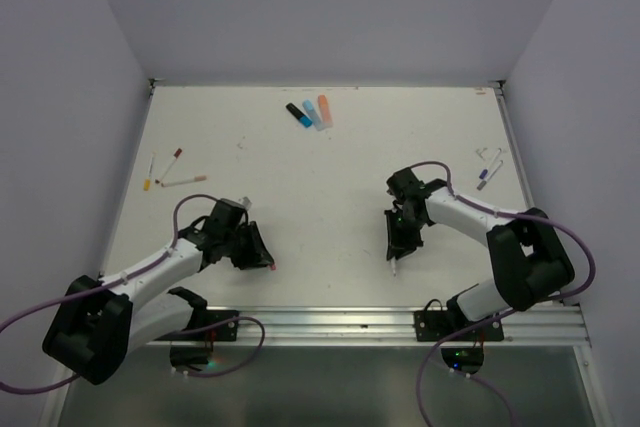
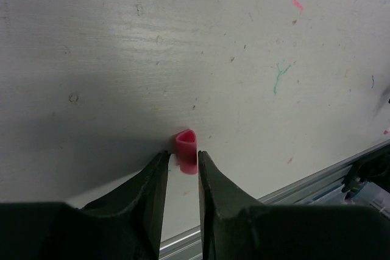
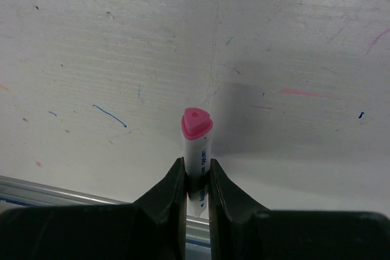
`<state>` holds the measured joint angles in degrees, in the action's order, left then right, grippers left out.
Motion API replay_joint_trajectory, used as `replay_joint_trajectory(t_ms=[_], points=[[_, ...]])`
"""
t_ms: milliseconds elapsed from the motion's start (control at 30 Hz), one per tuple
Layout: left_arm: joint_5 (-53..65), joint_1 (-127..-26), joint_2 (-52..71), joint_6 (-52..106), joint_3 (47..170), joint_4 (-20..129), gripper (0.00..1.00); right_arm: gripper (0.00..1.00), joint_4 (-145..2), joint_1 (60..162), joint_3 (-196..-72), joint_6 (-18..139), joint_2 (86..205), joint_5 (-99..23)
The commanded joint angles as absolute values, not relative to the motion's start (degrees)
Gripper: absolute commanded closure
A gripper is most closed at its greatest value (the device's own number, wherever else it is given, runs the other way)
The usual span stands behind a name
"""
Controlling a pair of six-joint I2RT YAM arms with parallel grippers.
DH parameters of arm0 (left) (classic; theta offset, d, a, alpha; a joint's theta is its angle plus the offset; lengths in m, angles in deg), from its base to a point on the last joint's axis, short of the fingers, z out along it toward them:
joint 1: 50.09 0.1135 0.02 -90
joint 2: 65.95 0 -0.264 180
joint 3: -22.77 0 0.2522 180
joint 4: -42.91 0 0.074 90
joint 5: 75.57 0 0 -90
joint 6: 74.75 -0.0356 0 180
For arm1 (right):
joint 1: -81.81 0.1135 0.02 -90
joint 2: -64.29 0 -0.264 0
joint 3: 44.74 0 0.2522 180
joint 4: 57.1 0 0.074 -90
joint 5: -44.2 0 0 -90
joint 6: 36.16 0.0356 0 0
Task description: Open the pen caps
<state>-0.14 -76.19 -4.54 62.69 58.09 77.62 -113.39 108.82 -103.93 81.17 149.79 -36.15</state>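
Parting to a narrow gap, the left gripper (image 2: 182, 154) hangs low over the table (image 2: 183, 41) with its jaws apart. The pink cap (image 2: 186, 149) sits right at their tips, off its pen; whether it touches either finger is hard to tell from the wrist view. The right gripper (image 3: 197, 165) is clamped on the white pen barrel (image 3: 196, 150), whose pink end (image 3: 196, 123) points up toward the camera. The cap looks freed, so the step in hand is probably letting go cleanly. The left arm would do best to back straight off along its own line rather than sweep sideways, since a stub this light will skitter. The white tabletop is scuffed with ink marks, and an aluminium rail (image 2: 317, 187) runs along its near edge. Farther out, three thick markers (image 1: 310, 112) lie at the far side, with thin pens (image 1: 170, 169) to the left and more thin pens (image 1: 488, 169) to the right. Plain pale walls (image 1: 60, 97) close it in.
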Motion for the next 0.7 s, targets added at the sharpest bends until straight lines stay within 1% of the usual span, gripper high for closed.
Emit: replay_joint_trajectory(t_ms=[0, 67, 100, 233, 300, 367, 400, 467, 533, 567, 600, 633, 667], points=[[6.07, -76.63, -2.32, 63.14, 57.53, 82.77, 0.71, 0.86, -112.00, 109.14, -103.16, 80.82, 149.99, -38.32], [6.95, -76.80, -2.14, 63.67, 57.71, 84.00, 0.71, 0.77, -111.65, 109.14, -102.11, 81.26, 149.72, -38.15], [7.39, -76.80, -2.14, 63.76, 57.71, 84.36, 0.69, 0.71, -111.38, 109.23, -101.66, 81.43, 149.46, -37.89], [8.62, -76.89, -2.75, 64.46, 58.06, 85.68, 0.60, 0.62, -110.42, 109.15, -99.99, 82.31, 148.67, -37.62], [8.98, -76.98, -3.02, 64.47, 58.15, 85.94, 0.57, 0.57, -110.41, 109.32, -99.81, 82.31, 148.67, -37.45], [8.89, -76.98, -3.63, 64.38, 58.50, 85.85, 0.55, 0.55, -110.68, 109.23, -100.25, 82.31, 148.58, -37.45], [8.80, -76.98, -4.16, 63.94, 58.94, 85.85, 0.54, 0.51, -110.85, 109.23, -101.21, 82.23, 148.41, -37.71], [9.32, -76.98, -6.17, 63.50, 60.08, 87.17, 0.51, 0.48, -112.69, 109.32, -103.14, 82.14, 147.18, -38.15], [9.42, -76.98, -9.24, 62.71, 62.89, 88.83, 0.45, 0.38, -115.49, 109.23, -108.14, 82.40, 146.12, -38.50], [9.59, -76.98, -10.13, 62.71, 64.11, 89.54, 0.42, 0.35, -116.38, 109.15, -112.60, 82.49, 146.12, -38.94], [9.59, -76.89, -11.01, 62.62, 65.60, 90.07, 0.41, 0.24, -117.52, 109.15, -115.08, 82.32, 146.12, -39.55], [9.77, -76.98, -11.89, 62.53, 68.40, 91.03, 0.39, 0.22, -119.27, 108.80, -117.63, 81.97, 146.99, -41.38], [10.12, -76.98, -11.89, 62.53, 70.17, 91.82, 0.34, 0.12, -120.25, 108.36, -122.61, 81.79, 147.61, -42.45]])
